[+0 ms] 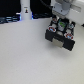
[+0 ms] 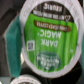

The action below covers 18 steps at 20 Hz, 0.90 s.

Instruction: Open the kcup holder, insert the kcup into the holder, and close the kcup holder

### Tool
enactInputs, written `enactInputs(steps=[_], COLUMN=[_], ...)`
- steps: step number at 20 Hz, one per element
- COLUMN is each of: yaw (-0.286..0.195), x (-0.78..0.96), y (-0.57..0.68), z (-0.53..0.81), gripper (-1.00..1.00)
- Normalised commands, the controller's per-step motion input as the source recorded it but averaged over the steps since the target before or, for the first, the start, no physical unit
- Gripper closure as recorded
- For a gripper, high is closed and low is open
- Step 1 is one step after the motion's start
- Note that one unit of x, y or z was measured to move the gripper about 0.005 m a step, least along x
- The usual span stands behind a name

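Observation:
The kcup holder (image 1: pixel 61 36) is a black boxy unit on the white table at the exterior view's right, with pale-topped pods with red and blue marks in its slots. My gripper (image 1: pixel 61 21) hangs right above it, shut on the kcup (image 1: pixel 60 22), which shows as a small green spot between the fingers. In the wrist view the kcup (image 2: pixel 47 35) fills the picture: a pale lid with a green "Dark Magic" label. One teal fingertip shows plainly at its left, and the edge of the other at its right. The dark holder (image 2: pixel 10 20) lies behind the kcup.
A white upright object (image 1: pixel 25 10) and dark equipment with a blue light (image 1: pixel 10 19) stand at the back of the exterior view's left. The white table (image 1: pixel 25 55) spreads in front. Another pale pod top (image 2: pixel 27 80) shows beside the kcup.

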Motion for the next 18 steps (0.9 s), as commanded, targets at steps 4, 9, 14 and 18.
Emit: enactInputs(steps=[4, 9, 14, 18], yaw=[0.072, 0.075, 0.065, 0.055], x=[0.20, 0.35, 0.45, 0.50], y=[0.02, -0.23, -0.45, -0.49], z=[0.42, 0.51, 0.39, 0.25], gripper=[-1.00, -1.00, -1.00, -1.00])
